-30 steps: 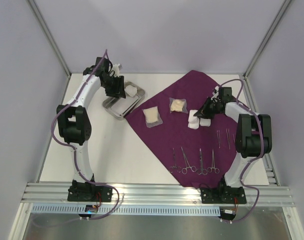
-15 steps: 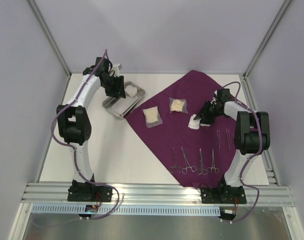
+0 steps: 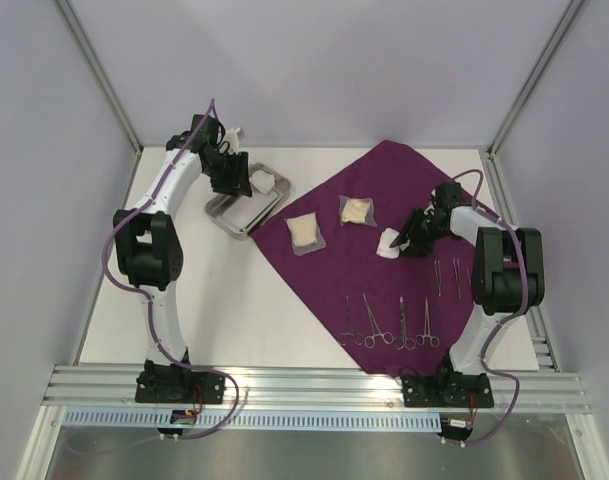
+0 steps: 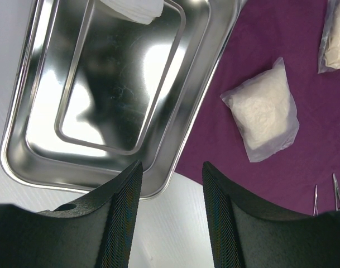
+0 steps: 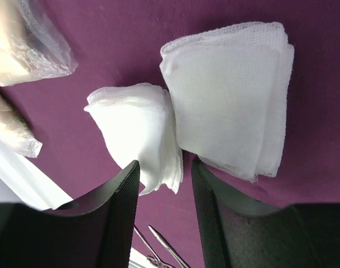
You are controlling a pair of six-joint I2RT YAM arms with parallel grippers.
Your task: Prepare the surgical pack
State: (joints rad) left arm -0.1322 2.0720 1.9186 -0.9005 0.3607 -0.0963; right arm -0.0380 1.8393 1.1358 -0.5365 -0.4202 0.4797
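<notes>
While the steel tray [image 4: 24, 167] beside the purple cloth [image 4: 281, 190] holds one gauze pad [image 4: 130, 8], the left gripper [image 4: 172, 167] above it and the right gripper [image 5: 165, 167] over two gauze pads [image 5: 231, 100] on the cloth gape empty.

The shiny rectangular steel tray [image 3: 234, 222] sits on the white table [image 3: 234, 300], against the left edge of the dark purple quilted cloth [image 3: 384, 180]. One white gauze pad [image 3: 263, 181] lies in its far corner. On the cloth, two clear-bagged gauze packets [image 3: 306, 232] lie at centre. Two folded white gauze pads [image 5: 228, 95] touch each other to their right. The steel scissor-like clamps [image 3: 389, 325] line the near edge.
</notes>
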